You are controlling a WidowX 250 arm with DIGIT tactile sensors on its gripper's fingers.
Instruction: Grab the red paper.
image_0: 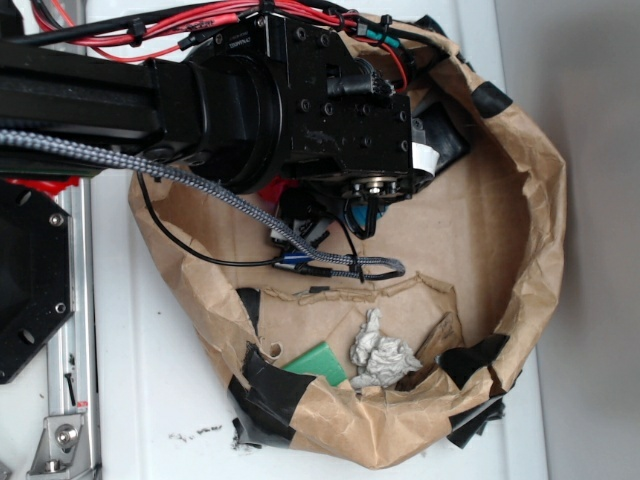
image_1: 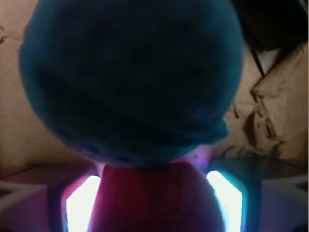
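Beneath the black arm point(image_0: 200, 100), inside a brown paper nest point(image_0: 540, 200) on the white surface point(image_0: 150, 400), the gripper point(image_0: 300, 215) is mostly hidden in the exterior view; only a small red patch is seen at its edge. From the wrist view, the red paper point(image_1: 149, 198) is seen close against the camera, between the two lit gripper fingers point(image_1: 79, 205), with a large blue ball point(image_1: 130, 77) directly beyond and touching it. Whether the gripper is closed on the red paper cannot be told. A whitish-grey paper wad point(image_0: 382, 352) and a green block point(image_0: 320, 362) are located side by side, near the nest's rim.
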